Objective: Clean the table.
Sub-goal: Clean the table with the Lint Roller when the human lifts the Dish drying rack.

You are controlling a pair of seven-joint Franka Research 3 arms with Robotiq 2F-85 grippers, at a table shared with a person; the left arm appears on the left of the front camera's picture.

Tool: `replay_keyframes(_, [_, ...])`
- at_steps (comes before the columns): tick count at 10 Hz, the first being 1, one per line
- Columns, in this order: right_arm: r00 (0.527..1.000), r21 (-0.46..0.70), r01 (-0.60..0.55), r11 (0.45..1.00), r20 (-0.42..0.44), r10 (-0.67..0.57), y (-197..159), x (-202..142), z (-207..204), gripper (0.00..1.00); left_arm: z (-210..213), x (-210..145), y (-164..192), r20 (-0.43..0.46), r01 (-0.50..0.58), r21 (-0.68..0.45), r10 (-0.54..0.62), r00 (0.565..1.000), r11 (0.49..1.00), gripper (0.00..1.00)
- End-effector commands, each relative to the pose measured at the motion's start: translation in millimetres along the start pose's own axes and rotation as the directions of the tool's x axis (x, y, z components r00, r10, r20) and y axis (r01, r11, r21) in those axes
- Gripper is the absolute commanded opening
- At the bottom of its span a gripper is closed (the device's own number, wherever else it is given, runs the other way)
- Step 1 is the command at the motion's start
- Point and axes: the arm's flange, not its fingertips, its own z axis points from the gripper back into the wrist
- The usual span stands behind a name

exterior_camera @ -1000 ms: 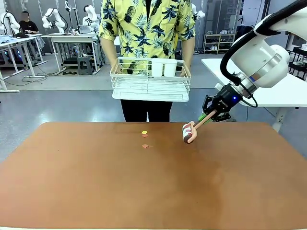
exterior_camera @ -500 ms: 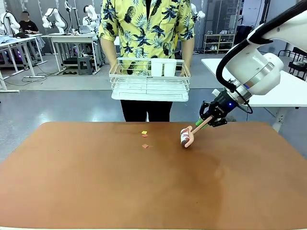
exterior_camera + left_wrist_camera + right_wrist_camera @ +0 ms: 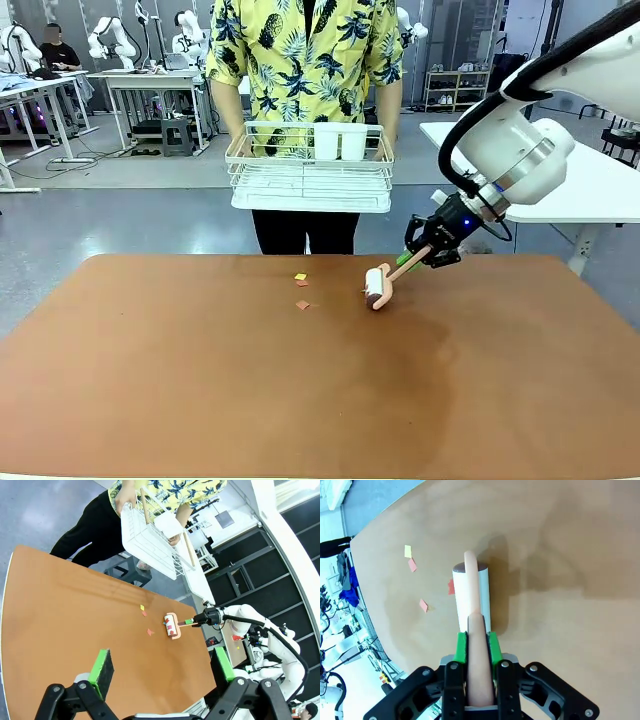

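Observation:
The reddish-brown table carries a few small paper scraps near its far middle, yellow and red. My right gripper is shut on the pinkish handle of a lint roller, whose white head rests on the table just right of the scraps. Looking down my right wrist, my gripper clamps the handle, the roller lies ahead, and scraps sit to its left. My left gripper hangs open high above the table, the roller far beyond it.
A person stands at the far edge holding a white wire basket with two white cups in it. A white-topped table stands at the right behind my right arm. Wide bare tabletop lies in front and to the left.
My right arm has swept left across the table, carrying the roller head closer to the scraps. The person's basket has shifted slightly left.

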Motion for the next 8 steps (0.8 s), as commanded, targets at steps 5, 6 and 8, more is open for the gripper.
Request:
replay_keyframes(5, [0.978,0.001,0.008,1.000,-0.208,-0.008,44,-7,-114,0.21,2,1,0,0.006,0.000,-0.005,0.000,1.000,1.000,1.00])
replay_keyframes(6, [0.968,-0.016,-0.003,1.000,-0.252,-0.001,61,-9,-135,0.21,2,1,0,0.006,0.000,-0.005,0.000,1.000,1.000,1.00])
replay_keyframes(8, [0.963,-0.091,-0.043,0.995,-0.270,0.017,93,-14,-165,0.21,2,1,0,0.006,0.000,-0.005,0.000,1.000,1.000,1.00])
